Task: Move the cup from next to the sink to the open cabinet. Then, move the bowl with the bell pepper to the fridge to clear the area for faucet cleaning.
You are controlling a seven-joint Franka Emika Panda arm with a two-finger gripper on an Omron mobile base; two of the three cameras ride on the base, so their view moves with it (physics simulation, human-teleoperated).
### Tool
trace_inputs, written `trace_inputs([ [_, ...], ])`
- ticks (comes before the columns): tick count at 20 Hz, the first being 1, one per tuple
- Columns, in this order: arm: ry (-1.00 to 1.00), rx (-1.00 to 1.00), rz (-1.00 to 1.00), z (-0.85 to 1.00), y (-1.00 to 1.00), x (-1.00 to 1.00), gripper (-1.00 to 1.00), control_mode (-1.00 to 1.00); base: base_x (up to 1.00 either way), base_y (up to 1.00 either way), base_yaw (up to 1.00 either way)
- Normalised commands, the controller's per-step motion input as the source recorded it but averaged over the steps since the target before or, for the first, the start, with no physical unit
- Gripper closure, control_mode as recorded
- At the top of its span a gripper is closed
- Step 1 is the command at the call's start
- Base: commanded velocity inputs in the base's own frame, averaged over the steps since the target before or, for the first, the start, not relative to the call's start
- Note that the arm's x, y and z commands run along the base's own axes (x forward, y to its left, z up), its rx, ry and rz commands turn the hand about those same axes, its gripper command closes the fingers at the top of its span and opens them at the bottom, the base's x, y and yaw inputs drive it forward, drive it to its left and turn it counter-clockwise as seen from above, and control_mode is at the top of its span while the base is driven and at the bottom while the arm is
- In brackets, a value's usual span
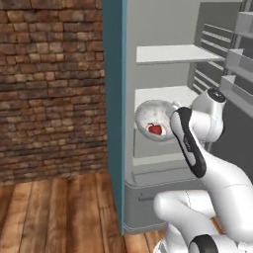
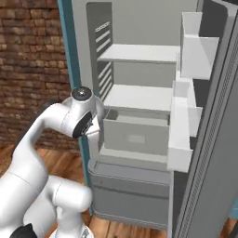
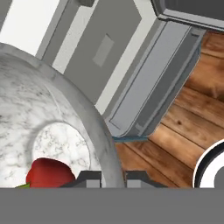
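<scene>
Partly arm-hidden bowl (image 1: 150,120), bell pepper (image 1: 155,129) inside.

The light is even and soft in all three views, with no clear source. The fridge (image 2: 139,97) interior looks pale and flat, and its shelves throw only weak shadows below them. The brick wall (image 1: 49,89) is a little darker, and the wood floor (image 1: 54,212) is warm and medium bright. The bowl (image 1: 153,120) has a mild shine, and the pepper (image 1: 155,129) shows only plain red shading. Edges are slightly soft and pixelated. In the hand view the bowl's rim is very near and looks a little blurred. Straight lines stay straight at the borders.
</scene>
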Motion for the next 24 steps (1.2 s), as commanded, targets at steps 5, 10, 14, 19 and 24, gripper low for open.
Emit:
trace_inputs([
  [5, 0.00, 0.00, 0.00, 0.00, 0.00, 0.00, 1.00, 1.00, 0.89, 0.02, -0.34],
  [10, 0.03, 0.00, -0.24, 0.32, -0.11, 0.59, 1.00, -1.00, 0.20, 0.02, -0.06],
  [14, 0.13, 0.00, -0.24, 0.28, -0.18, 1.00, 1.00, -1.00, 0.00, 0.00, 0.00],
  [19, 0.00, 0.01, 0.04, -0.20, -0.51, 0.26, 1.00, -1.00, 0.00, 0.00, 0.00],
  [24, 0.00, 0.00, 0.03, -0.17, -0.20, 0.43, 1.00, -1.00, 0.00, 0.00, 0.00],
])
